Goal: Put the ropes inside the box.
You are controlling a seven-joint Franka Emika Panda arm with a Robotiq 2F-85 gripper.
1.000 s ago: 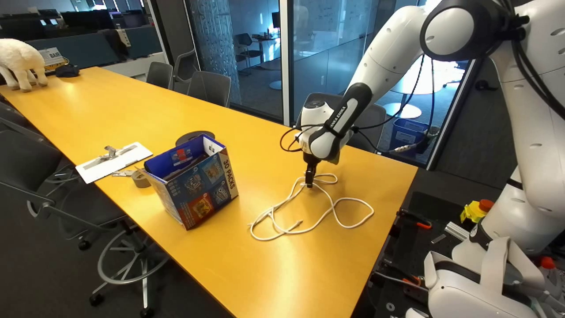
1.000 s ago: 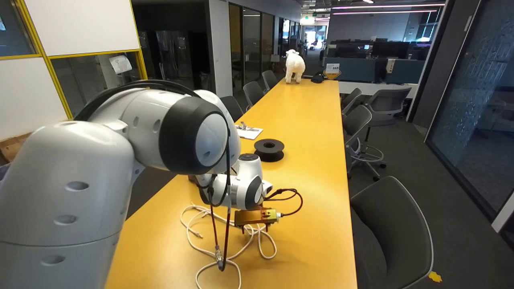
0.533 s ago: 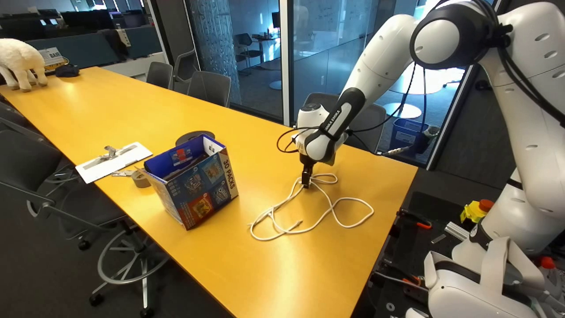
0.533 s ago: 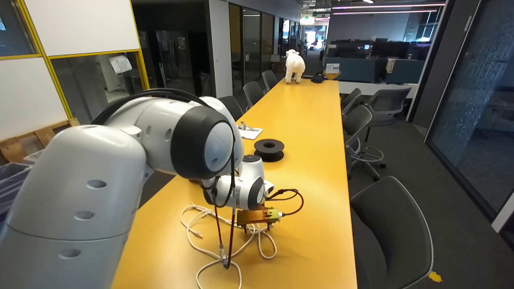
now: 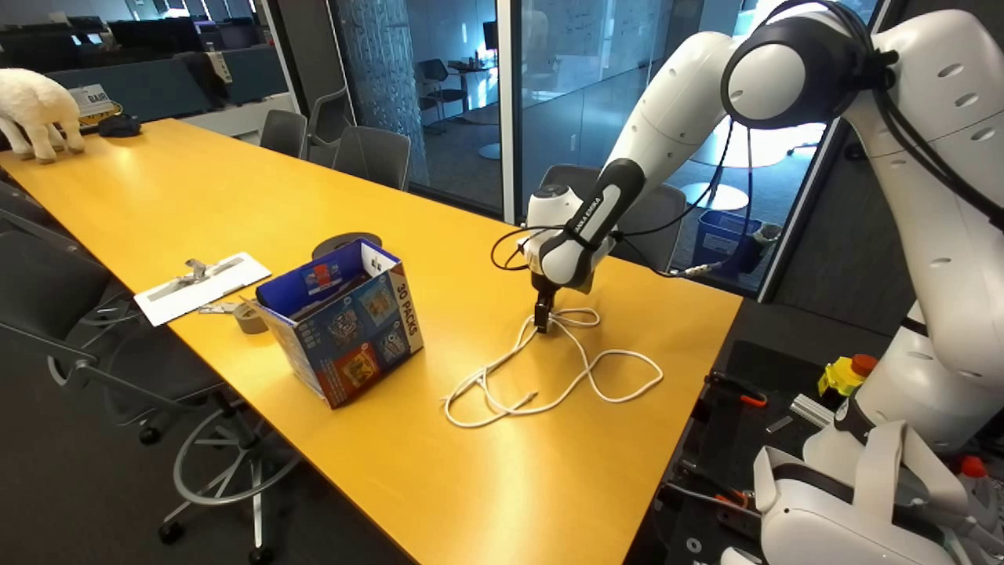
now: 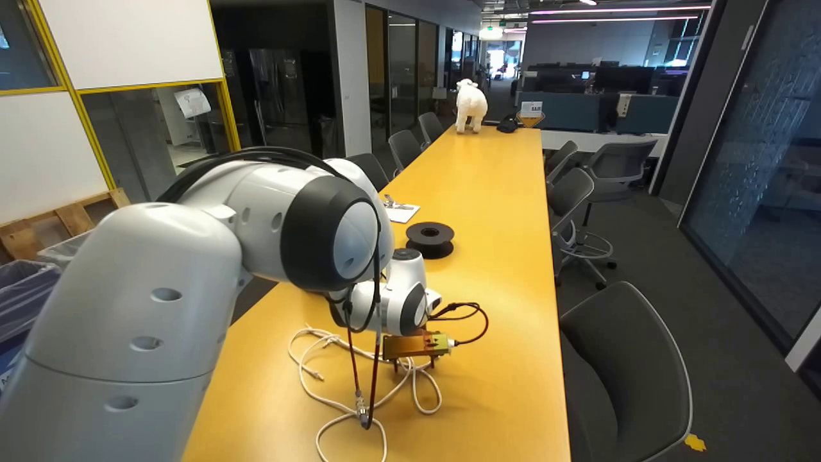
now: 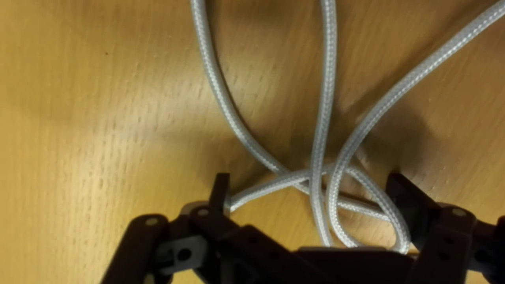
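In the wrist view the hand [image 7: 309, 189] enters from the bottom of the frame, its two fingers [image 7: 219, 193] wide apart. The whitish rope [image 7: 326, 94] lies between them: three strands run in from the top and upper right and cross at lower centre, mostly toward the finger at right. One strand goes out of sight behind the finger at left, and a loop bends close to the one at right; whether they touch I cannot tell. In an exterior view the rope is spread on the surface [image 5: 502, 486] right of centre, its longer loops reaching below the hand and toward lower left. The blue box [image 5: 345, 337] stands left of centre, its top open, well apart from the hand.
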